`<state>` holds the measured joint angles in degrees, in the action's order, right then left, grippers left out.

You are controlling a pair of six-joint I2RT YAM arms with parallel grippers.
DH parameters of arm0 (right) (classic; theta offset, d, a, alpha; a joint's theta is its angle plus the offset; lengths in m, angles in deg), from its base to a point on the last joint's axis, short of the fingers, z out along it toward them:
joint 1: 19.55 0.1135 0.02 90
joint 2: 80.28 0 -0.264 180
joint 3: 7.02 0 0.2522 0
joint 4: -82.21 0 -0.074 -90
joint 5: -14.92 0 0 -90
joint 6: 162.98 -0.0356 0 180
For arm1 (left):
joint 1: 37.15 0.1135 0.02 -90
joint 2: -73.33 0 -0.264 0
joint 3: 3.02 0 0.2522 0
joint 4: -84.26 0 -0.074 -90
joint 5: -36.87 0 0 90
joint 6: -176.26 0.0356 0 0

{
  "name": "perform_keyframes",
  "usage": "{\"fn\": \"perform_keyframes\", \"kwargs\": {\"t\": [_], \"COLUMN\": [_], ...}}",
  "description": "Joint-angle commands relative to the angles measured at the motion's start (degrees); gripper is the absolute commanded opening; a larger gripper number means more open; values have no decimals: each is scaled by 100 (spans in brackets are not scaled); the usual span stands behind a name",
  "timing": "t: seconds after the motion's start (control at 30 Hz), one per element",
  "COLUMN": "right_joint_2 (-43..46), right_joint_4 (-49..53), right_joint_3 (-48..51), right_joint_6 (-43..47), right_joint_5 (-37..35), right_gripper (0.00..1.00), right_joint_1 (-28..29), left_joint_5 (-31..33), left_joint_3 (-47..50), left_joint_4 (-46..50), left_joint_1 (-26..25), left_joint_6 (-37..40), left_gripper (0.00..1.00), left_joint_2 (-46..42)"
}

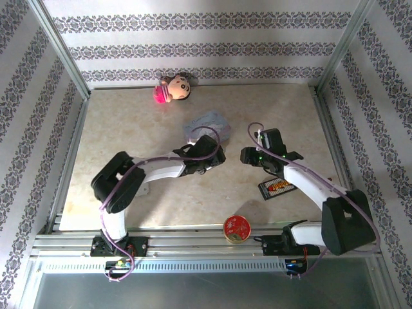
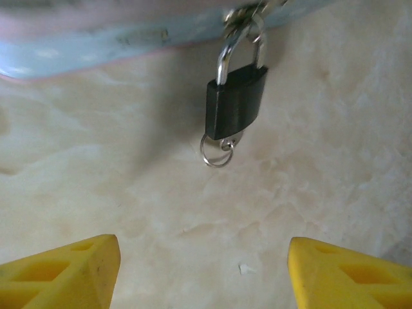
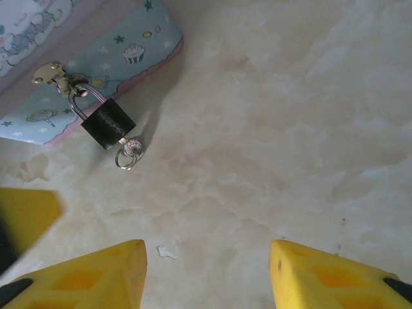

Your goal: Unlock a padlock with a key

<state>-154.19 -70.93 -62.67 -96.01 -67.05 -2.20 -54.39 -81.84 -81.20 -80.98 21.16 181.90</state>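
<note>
The key sits mostly hidden in the padlock; short of the padlock, left jaws and right jaws gape wide, empty.

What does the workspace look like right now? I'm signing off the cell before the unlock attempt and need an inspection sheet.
Surface: beige marbled table, nothing spilled.
Job's things: black padlock, shackle through the latch of the pale blue box; key with ring at its keyhole end.
Clutter: plush toy at far edge; black card by right arm; red round tin at near edge.
Hands: left hand open, empty; right hand open, empty.
Cables: purple cable along each arm.
Surroundings: patterned walls, aluminium frame.
</note>
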Motion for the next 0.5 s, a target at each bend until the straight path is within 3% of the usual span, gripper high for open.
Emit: {"fn": "perform_keyframes", "kwargs": {"t": [0.0,0.13,0.23,0.47], "right_joint_2": [304,605,734,847], "right_joint_4": [183,56,32,-71], "right_joint_3": [287,475,535,541], "right_joint_6": [101,6,-27,-86], "right_joint_5": [-276,-267,-309,-320], "right_gripper": [53,54,54,55], "right_joint_1": [-63,-91,-100,-137], "left_joint_5": [277,582,730,851], "left_joint_3": [-105,-104,-203,-472], "left_joint_4": [-823,-1318,-1783,-2161], "left_joint_1": [-29,-20,15,179], "left_joint_6": [-365,-412,-294,-303], "left_gripper": [69,70,64,62], "left_joint_2": [334,637,867,1317]}}
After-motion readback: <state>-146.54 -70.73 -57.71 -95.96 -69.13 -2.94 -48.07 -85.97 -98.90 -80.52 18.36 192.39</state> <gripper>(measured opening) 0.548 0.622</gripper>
